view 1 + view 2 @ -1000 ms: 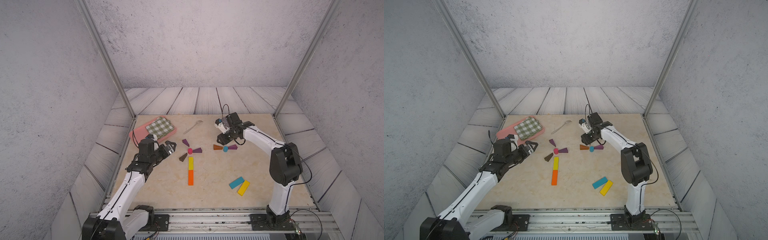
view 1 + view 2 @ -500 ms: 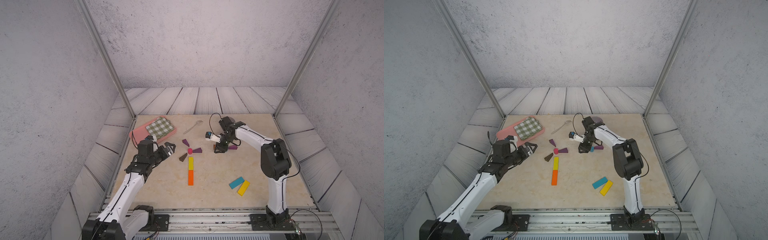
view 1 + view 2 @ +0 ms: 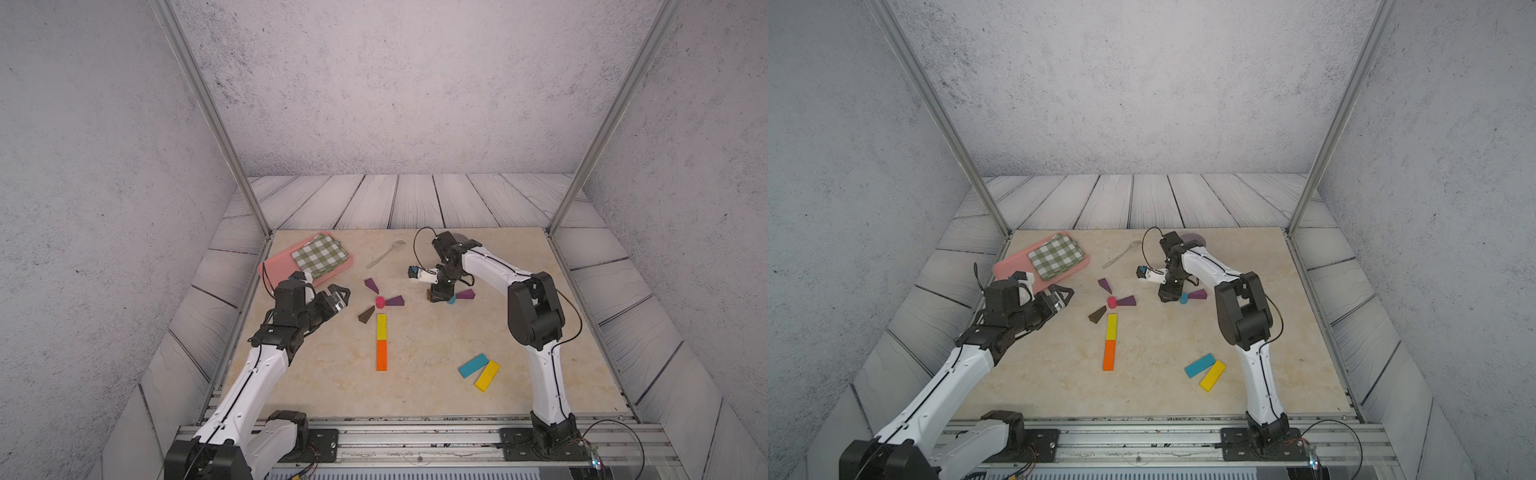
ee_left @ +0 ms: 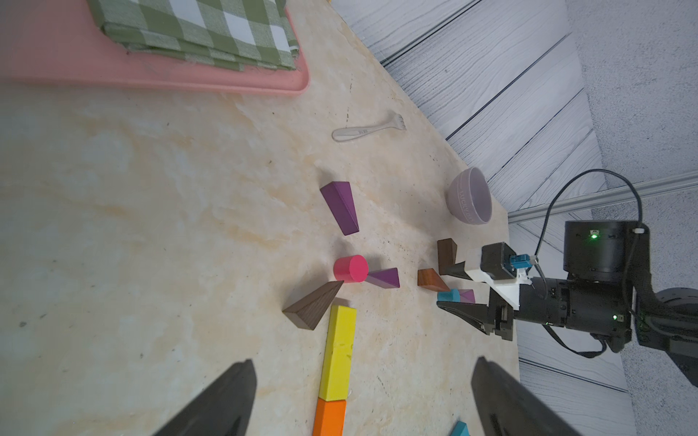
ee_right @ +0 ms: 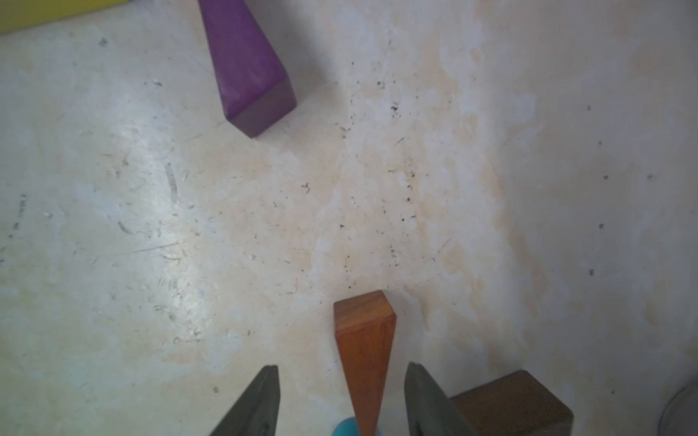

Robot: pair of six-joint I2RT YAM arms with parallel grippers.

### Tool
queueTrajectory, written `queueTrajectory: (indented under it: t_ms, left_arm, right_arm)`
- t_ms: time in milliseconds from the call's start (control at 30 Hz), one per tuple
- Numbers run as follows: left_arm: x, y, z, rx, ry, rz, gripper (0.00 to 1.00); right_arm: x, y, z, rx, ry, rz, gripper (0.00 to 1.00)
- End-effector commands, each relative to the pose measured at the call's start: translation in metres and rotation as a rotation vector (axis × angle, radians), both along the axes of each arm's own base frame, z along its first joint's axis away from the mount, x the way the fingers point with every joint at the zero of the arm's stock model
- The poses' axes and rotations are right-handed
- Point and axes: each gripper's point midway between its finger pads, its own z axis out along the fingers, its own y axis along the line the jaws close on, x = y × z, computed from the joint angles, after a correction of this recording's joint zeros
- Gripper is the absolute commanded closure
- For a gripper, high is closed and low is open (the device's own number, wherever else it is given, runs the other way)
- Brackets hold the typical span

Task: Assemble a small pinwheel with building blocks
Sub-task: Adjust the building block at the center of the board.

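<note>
A part-built pinwheel lies mid-table: a pink cylinder [image 3: 380, 302] with two purple wedges [image 3: 371, 285] [image 3: 395, 301], a brown wedge [image 3: 366, 314], and a yellow bar [image 3: 381, 326] end to end with an orange bar [image 3: 381, 354]. To its right, my right gripper [image 3: 440, 296] points down at a second cluster. Its jaws stand open astride an orange-brown wedge [image 5: 364, 347], with a gap on each side. A blue cylinder [image 5: 345, 428], a dark brown wedge [image 5: 513, 404] and a purple wedge [image 3: 465, 294] lie close by. My left gripper [image 3: 338, 295] hovers wide open and empty, left of the pinwheel.
A pink tray [image 3: 274, 270] carrying a green checked cloth [image 3: 319, 259] sits at the back left. A fork [image 3: 386, 253] lies behind the pinwheel. A lilac bowl [image 4: 470, 196] stands behind the right arm. A blue bar [image 3: 473, 365] and a yellow bar [image 3: 487, 375] lie front right.
My right gripper has swung forward and down from behind the second cluster, and now straddles the orange-brown wedge. The left arm and the pinwheel pieces have not moved.
</note>
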Motion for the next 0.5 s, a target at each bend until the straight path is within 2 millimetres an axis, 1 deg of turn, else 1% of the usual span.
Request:
queueTrajectory:
  t_ms: [0,67,100,333,467]
  left_arm:
    - [-0.001,0.003,-0.003,0.01,-0.001,-0.007,0.04]
    - [0.0,0.004,-0.004,0.009,-0.001,-0.004,0.04]
    - [0.0,0.004,-0.004,0.009,0.001,-0.003,0.04]
    - [0.001,0.007,-0.005,0.009,0.003,0.005,0.04]
    - [0.001,0.009,-0.005,0.007,0.004,0.009,0.04]
  right_arm:
    - [-0.007,-0.005,-0.022,-0.036,0.057,0.046,0.46]
    - [-0.007,-0.006,-0.024,-0.047,0.066,0.055,0.52]
    - [-0.007,-0.006,-0.025,-0.051,0.072,0.056,0.53]
    - [-0.008,-0.009,-0.032,-0.07,0.074,0.098,0.55]
    - [-0.011,-0.007,-0.029,-0.062,0.083,0.104,0.6]
